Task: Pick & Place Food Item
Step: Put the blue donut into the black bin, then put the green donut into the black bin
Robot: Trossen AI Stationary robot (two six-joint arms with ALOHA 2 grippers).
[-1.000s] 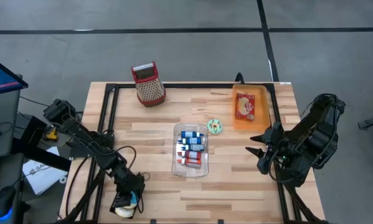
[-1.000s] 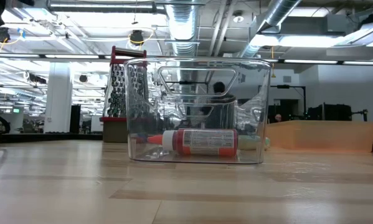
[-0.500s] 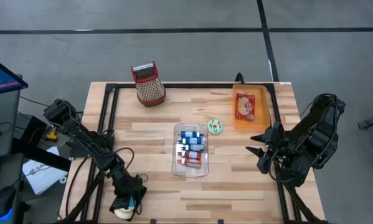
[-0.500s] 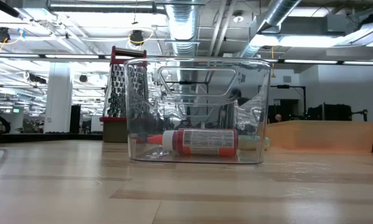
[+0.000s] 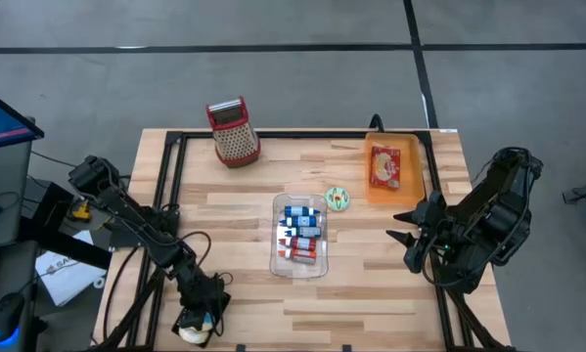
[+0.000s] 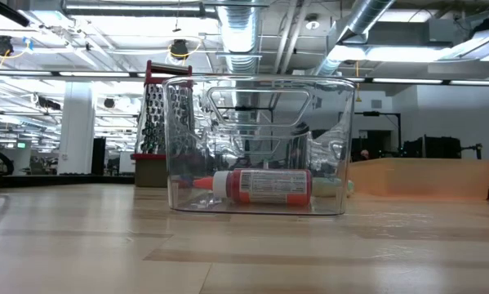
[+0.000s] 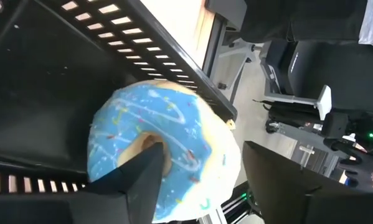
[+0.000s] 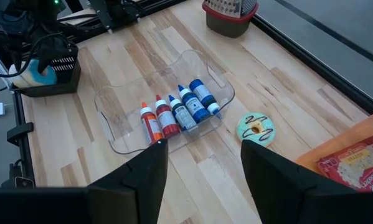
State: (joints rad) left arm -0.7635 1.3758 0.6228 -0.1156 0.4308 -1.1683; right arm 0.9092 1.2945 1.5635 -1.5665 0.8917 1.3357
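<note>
Looks like the left hand (image 5: 197,321) just spread its fingers around the blue-frosted donut (image 7: 163,155) at the counter's (image 5: 371,293) near-left corner, probably letting go, while the right hand (image 5: 407,238) idles open.

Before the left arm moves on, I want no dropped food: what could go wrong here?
The blue-iced donut sits at the table's near left corner edge, by the left gripper. One of the fingers pokes at its hole, the other stands clear, so the hold looks loose; it might slip off the edge to the floor. Moving inward without it, the arm could knock the clear bin of bottles.
</note>
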